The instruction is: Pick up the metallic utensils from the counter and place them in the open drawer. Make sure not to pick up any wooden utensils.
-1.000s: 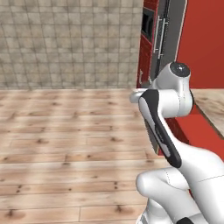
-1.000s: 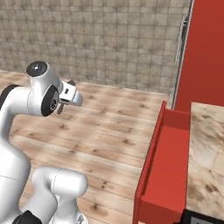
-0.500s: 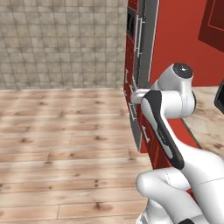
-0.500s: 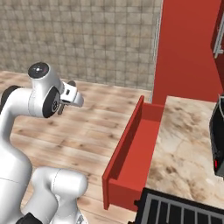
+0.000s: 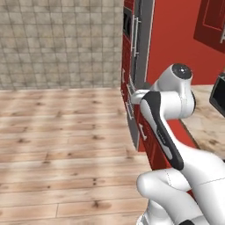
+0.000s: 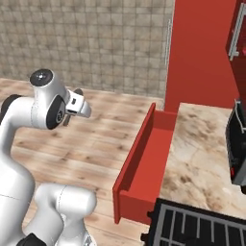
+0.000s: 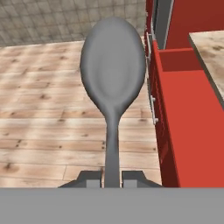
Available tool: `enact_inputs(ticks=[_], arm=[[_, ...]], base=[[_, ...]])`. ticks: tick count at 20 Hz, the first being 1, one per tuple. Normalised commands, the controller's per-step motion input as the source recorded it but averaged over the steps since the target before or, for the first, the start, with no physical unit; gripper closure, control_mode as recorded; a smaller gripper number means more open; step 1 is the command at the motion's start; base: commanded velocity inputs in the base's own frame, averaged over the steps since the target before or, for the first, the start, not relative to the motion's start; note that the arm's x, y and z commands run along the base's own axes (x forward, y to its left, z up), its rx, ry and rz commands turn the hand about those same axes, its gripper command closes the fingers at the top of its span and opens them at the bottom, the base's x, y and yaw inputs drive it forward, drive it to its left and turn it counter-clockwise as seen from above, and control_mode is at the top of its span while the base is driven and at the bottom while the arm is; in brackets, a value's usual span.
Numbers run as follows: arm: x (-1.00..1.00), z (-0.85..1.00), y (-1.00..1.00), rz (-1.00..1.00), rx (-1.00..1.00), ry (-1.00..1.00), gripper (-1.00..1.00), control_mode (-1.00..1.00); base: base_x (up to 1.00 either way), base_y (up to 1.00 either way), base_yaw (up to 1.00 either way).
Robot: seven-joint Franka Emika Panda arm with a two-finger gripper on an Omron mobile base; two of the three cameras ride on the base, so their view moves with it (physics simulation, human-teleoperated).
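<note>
1. The two-finger gripper is clamped on the thin handle of a dark grey metal spoon, bowl pointing away from the hand.
2. Beyond, to the right in the hand view, the deep red box drawer stands open over the wooden floor.
3. The beige marbled stone counter adjoins the drawer.

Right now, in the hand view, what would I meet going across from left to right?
Pale wooden plank floor → grey metal spoon with a round bowl → open red box drawer → beige marbled stone counter.
</note>
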Motion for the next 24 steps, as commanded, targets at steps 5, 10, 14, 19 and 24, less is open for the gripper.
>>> enact_inputs(ticks=[5, 10, 14, 19, 24], arm=[[0.00, 0.00, 0.00, 0.00, 0.00, 0.00, 1.00, 1.00], [0.00, 0.00, 0.00, 0.00, 0.00, 0.00, 1.00, 1.00], [0.00, 0.00, 0.00, 0.00, 0.00, 0.00, 1.00, 1.00], [0.00, 0.00, 0.00, 0.00, 0.00, 0.00, 1.00, 1.00], [0.00, 0.00, 0.00, 0.00, 0.00, 0.00, 1.00, 1.00]], base=[[-0.60, 0.00, -0.07], [-0.07, -0.05, -0.08], [0.78, -0.26, -0.02], [0.07, -0.81, 0.00], [-0.74, -0.68, -0.11]])
